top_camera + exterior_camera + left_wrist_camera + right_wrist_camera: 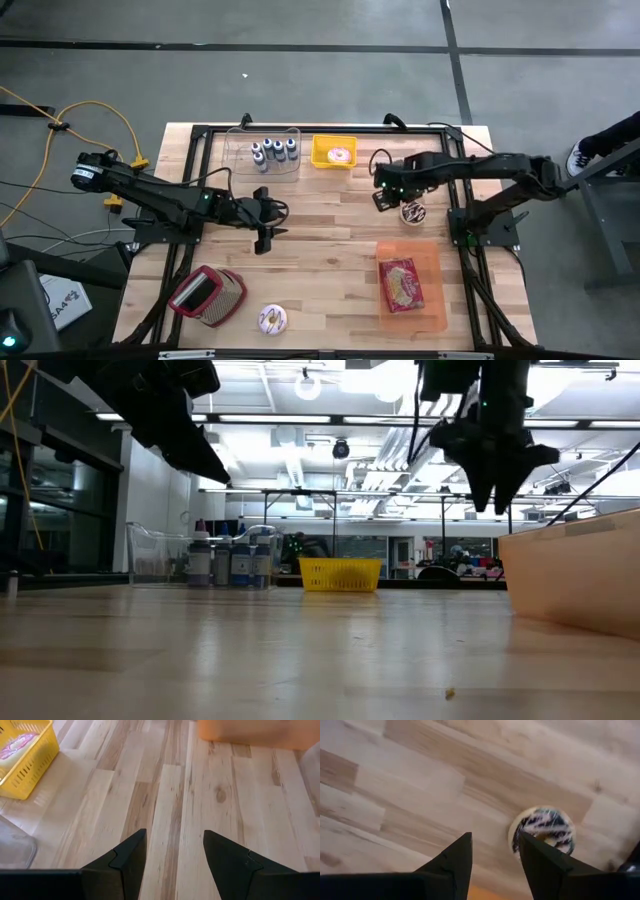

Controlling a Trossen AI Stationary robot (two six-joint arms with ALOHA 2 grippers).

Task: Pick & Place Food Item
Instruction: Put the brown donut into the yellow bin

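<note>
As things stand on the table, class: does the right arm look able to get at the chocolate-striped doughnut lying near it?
Probably yes. The right gripper hangs open just beside the chocolate-striped doughnut, which lies alone on bare table. The orange bin sits apart from it, and nothing stands between fingers and doughnut.

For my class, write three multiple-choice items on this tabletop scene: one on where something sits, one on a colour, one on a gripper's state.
1. Where does the chocolate-striped doughnut lie?
A. In the yellow basket
B. On the bare table, below the right gripper
C. In the orange tray

2. What colour is the basket holding the pink-iced doughnut?
A. Yellow
B. Blue
C. Green

3. How are the left gripper's fingers?
A. Shut on a doughnut
B. Shut on a bottle
C. Apart, empty

Answers: B, the high view shows it on wood under the right gripper; A, the basket's mesh is yellow; C, only table shows between the fingers.
</note>
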